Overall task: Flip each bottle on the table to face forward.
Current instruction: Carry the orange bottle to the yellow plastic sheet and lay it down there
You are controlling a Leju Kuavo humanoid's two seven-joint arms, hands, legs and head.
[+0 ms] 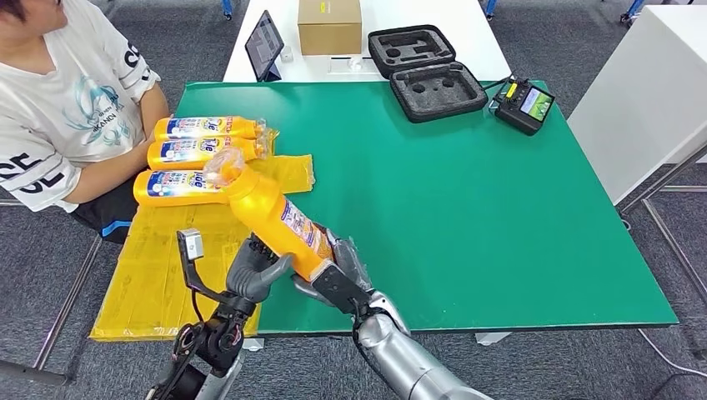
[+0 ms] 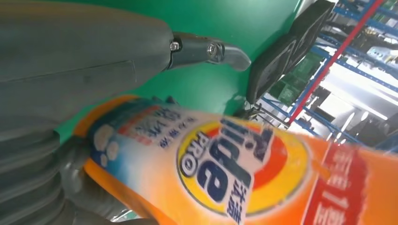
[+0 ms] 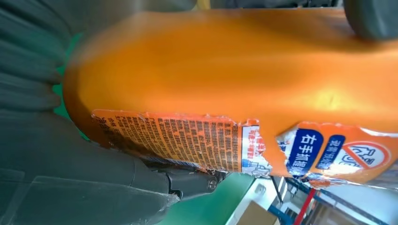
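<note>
An orange detergent bottle (image 1: 267, 208) is held tilted above the front of the green table (image 1: 467, 208), with its clear-wrapped cap pointing up and back. My right hand (image 1: 342, 275) grips its lower end; its back label faces the right wrist camera (image 3: 234, 70). My left hand (image 1: 254, 271) lies against the same end from the other side. In the left wrist view the thumb (image 2: 206, 51) stands apart from the blurred front label (image 2: 225, 168). Three more orange bottles (image 1: 200, 152) lie side by side on a yellow sheet (image 1: 158, 267) at the table's left.
A person (image 1: 67, 100) in a white shirt sits at the left, by the lying bottles. At the back stand a tablet (image 1: 263, 43), a cardboard box (image 1: 329, 25), an open black foam case (image 1: 425, 71) and a black controller (image 1: 523, 104).
</note>
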